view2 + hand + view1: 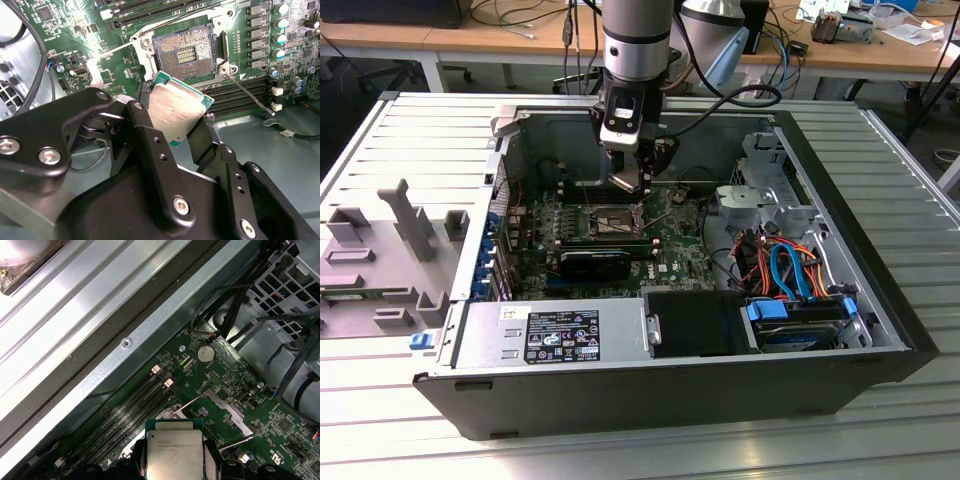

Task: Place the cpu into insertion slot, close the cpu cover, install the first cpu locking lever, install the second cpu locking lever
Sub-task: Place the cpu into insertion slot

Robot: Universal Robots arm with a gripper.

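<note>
Claw [172, 120] clenched on the cpu [179, 111] — black fingers [145, 125] pinch two opposite edges, metal top up. The cpu hangs in the air, tilted rather than flat to the board [75, 30].

Just past its leading corner sits the slot [187, 52], uncovered, pin field bare. There's a clear gap between cpu and rim: near, not touching. That's the relation to watch. The slot lies ahead of and below the claw, and a square cpu has no long axis, so matching edges and corners is what counts. By my read they aren't squared up yet.

A thin wire lever [248, 93] stands free right beside the slot. In the first wrist view a silvery windowed plate, likely the cover [227, 410], stands open beyond the cpu, with memory slots [127, 412] close alongside.

Wider out, the open case [720, 385] lies on the ribbed counter [420, 130], cables [785, 270] bunched on the exterior view's right — tight quarters, I'd say.
</note>
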